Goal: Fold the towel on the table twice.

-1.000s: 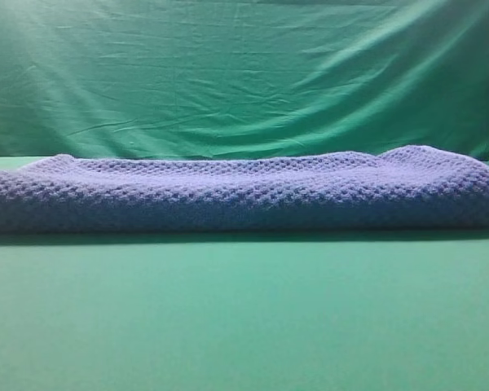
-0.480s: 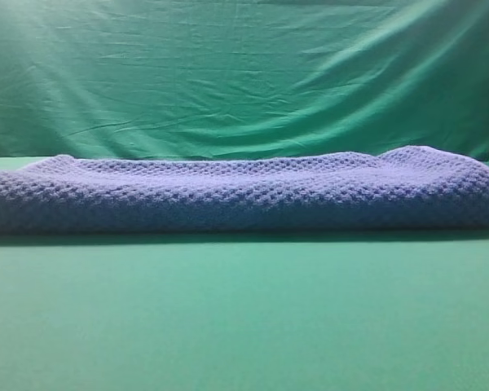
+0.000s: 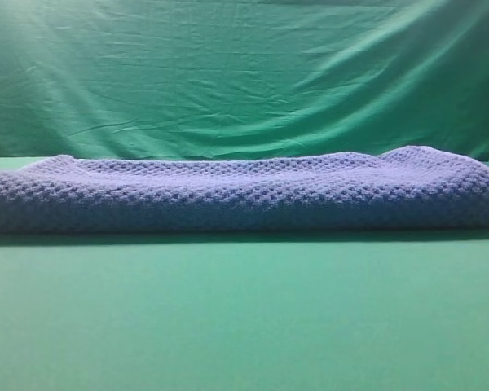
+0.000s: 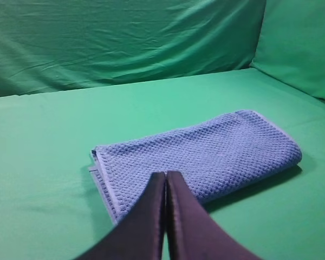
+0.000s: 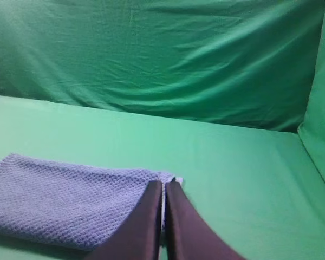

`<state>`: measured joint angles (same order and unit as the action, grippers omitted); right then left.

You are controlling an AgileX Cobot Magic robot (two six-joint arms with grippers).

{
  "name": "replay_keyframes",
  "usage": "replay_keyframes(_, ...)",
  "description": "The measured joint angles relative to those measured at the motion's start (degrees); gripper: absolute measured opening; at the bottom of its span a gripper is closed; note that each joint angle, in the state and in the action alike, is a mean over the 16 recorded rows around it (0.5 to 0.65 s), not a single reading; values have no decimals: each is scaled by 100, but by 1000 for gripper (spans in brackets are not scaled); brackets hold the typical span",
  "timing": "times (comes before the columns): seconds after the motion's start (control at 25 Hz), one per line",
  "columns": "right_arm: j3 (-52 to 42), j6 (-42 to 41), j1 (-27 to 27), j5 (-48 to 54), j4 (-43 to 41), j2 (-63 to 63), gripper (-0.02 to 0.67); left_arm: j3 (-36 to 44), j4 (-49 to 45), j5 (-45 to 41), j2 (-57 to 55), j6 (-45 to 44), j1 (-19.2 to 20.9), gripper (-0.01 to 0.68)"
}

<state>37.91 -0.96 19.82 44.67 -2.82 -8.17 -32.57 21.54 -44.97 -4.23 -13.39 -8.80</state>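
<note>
A wrinkled green backdrop cloth (image 3: 244, 73) hangs behind a smooth bright-green worktop (image 3: 244, 326). On the worktop lies the towel (image 3: 244, 195), a thick blue-grey cloth with a bumpy waffle weave. It sits as a compact folded rectangle with stacked layers showing at its left end in the left wrist view (image 4: 206, 157).

The towel looks soft, limp and fairly light, though bulky now that it is layered. It would likely sag and slide over itself if lifted at one point. The best hold appears to be at the corners of an open edge, pinching all layers together.

The left tool (image 4: 166, 176) hangs above the towel's near edge, its two dark fingers pressed together, holding nothing. The right tool (image 5: 162, 187) hangs over the towel's right end, also fully closed and empty.

From the front, the towel's ends run to both sides of the picture and the left end is cut off. How many layers it has cannot be counted. The thin pale edge is only faintly visible.
</note>
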Motion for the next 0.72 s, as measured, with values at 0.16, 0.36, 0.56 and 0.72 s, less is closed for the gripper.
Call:
replay_keyframes(0.16, -125, -11, 0, 9, 118, 426, 0, 306, 8, 85, 304, 179, 0, 0)
replay_keyframes(0.36, -227, -18, 0, 90, 228, 773, 0, 506, -121, 155, 489, 360, 0, 0)
replay_keyframes(0.56, -449, -19, 0, 4, 254, 918, 0, 558, -438, 197, 507, 461, 0, 0)
replay_keyframes(0.72, -799, -19, 0, -236, 255, 928, 0, 629, -743, 367, 507, 495, 0, 0)
